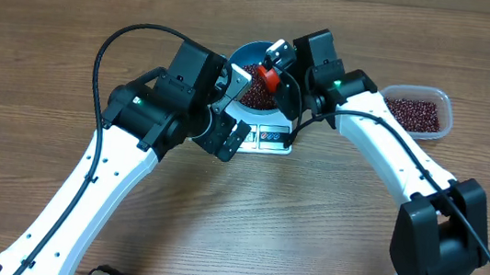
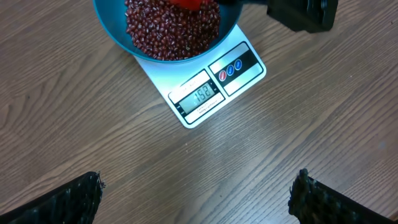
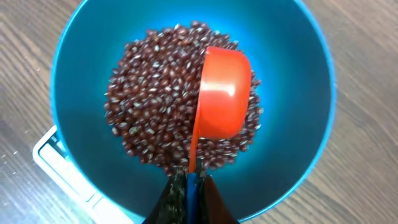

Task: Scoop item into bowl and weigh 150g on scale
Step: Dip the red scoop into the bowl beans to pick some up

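Right hand [image 3: 189,186] clamps the scoop [image 3: 224,93] over the beans [image 3: 149,106] in the bowl [image 3: 68,124]; left hand [image 2: 198,180] spread open.

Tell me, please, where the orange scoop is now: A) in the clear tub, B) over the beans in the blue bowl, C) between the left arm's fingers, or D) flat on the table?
B: the scoop hangs over the beans inside the bowl, its handle pinched by the right fingers.

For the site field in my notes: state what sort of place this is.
Likely a robotics lab bench: wood-grain table, left arm and right arm working at it, a scale carrying a bowl of beans.
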Controlling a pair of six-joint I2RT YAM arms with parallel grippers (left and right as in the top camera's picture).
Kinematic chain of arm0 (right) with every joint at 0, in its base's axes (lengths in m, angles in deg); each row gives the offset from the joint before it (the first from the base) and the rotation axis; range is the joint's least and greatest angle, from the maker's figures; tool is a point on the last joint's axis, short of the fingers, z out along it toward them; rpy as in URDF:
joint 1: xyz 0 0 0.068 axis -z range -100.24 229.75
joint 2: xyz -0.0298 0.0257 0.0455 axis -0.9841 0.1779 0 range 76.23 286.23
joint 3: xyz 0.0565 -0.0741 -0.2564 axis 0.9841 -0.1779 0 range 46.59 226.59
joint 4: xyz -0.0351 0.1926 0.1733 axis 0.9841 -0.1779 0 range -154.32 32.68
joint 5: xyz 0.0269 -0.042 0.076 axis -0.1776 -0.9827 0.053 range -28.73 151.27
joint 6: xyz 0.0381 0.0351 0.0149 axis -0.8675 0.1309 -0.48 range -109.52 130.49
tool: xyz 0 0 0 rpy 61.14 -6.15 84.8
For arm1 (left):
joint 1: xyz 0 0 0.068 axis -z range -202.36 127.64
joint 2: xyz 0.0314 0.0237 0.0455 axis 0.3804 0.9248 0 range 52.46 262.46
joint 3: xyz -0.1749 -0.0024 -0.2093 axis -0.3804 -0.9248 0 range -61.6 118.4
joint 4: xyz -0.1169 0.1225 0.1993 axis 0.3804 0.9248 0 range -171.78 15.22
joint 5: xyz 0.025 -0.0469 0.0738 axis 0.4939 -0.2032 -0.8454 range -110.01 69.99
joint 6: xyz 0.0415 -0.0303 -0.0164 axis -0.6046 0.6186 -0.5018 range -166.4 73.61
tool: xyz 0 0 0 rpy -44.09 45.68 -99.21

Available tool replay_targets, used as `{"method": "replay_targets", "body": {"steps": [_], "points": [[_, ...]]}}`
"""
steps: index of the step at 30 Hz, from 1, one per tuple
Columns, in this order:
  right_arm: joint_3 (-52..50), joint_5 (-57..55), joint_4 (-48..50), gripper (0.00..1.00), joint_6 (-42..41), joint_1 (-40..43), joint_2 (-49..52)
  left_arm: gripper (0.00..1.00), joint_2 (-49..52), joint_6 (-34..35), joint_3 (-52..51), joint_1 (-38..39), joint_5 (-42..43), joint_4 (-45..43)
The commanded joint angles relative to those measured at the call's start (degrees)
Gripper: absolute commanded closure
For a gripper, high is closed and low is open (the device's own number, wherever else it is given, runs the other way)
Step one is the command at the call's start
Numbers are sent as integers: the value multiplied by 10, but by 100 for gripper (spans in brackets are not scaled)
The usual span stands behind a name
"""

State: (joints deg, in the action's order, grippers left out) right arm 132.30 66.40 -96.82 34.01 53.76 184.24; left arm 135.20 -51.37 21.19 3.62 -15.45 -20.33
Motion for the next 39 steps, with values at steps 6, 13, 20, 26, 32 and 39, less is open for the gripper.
{"method": "replay_targets", "body": {"steps": [6,13,20,26,32,39], "points": [[2,14,-4,96,-58,-8,4,0,4,-12,-4,0,9,-2],[3,51,-2,96,-89,-5,-1,0,4,-13,-4,0,9,-2],[3,76,-2,96,-103,-5,-4,0,4,-12,-4,0,9,-2],[6,96,4,97,-148,4,-7,0,4,-13,-4,0,9,-2],[22,148,2,96,-178,27,-7,0,4,-12,-4,0,9,-2],[29,220,3,96,-195,60,-9,0,4,-12,-4,0,9,-2]]}}
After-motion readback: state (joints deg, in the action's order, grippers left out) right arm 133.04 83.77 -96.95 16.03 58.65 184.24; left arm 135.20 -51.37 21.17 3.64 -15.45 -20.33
